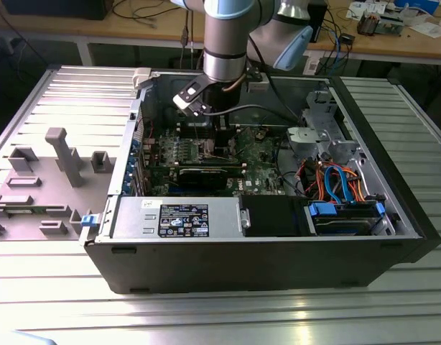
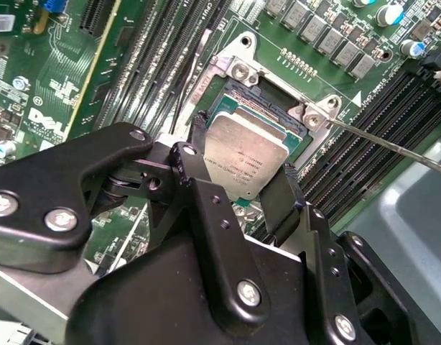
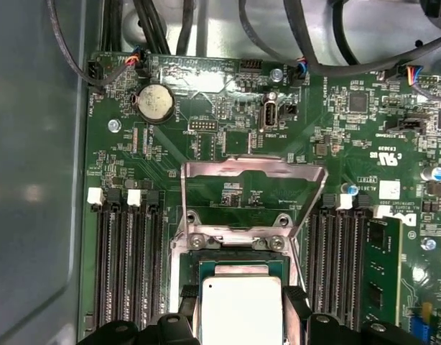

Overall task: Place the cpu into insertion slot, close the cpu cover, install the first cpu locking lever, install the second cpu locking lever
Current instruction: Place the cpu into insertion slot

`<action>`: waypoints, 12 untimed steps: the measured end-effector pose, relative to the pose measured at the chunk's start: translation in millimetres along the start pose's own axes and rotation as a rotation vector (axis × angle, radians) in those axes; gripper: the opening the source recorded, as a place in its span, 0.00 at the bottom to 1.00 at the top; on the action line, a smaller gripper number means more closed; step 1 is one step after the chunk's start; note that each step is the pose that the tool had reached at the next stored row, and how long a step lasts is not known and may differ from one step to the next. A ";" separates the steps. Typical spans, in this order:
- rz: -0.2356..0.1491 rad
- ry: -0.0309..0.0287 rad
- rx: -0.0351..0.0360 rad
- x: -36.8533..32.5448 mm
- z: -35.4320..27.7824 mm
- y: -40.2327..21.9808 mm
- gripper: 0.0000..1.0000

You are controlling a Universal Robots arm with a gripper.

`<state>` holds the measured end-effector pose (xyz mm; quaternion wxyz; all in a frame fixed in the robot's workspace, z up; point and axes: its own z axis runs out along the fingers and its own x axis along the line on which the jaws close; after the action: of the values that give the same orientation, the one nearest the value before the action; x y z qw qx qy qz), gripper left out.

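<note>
Second wrist view gives you the clearest look: the gripper (image 2: pixel 242 172) is clamped on the chip (image 2: pixel 245 154), one finger (image 2: pixel 186 159) on each of two opposite edges. Those are the edges that face the memory slots (image 3: pixel 127 266) on either side. The chip is close to square, so it has no long axis to line up.

The relation to watch is chip to socket (image 2: pixel 238 92). The socket lies directly under the jaws, near the middle of the board (image 3: pixel 228 136). A strip of its dark contact field shows past the chip's free edge, on the side toward the hinge. You cannot tell from either wrist view whether the chip already touches the socket or hangs just above it; in the second wrist view it looks slightly tilted.

In the first wrist view the cover (image 3: pixel 253 171) stands swung up from its hinge at the socket's edge nearest the coin battery (image 3: pixel 154 100), so the way down is open.

Count: one chip, one socket, one cover, and two thin levers (image 2: pixel 393 147), one on each side of the socket.

In the exterior view the arm (image 1: pixel 224 50) reaches down into the far side of the computer case (image 1: pixel 278 266).
</note>
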<state>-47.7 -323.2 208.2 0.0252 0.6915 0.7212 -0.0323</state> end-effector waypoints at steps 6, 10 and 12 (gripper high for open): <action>0.011 0.0001 0.0009 3.0 4.6 0.0 0.55; 0.020 0.0001 0.0017 3.9 7.7 -0.8 0.55; 0.021 0.0000 0.0019 4.0 8.4 -1.0 0.55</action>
<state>-49.0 -320.0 199.6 0.0249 0.6991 0.7138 -0.0327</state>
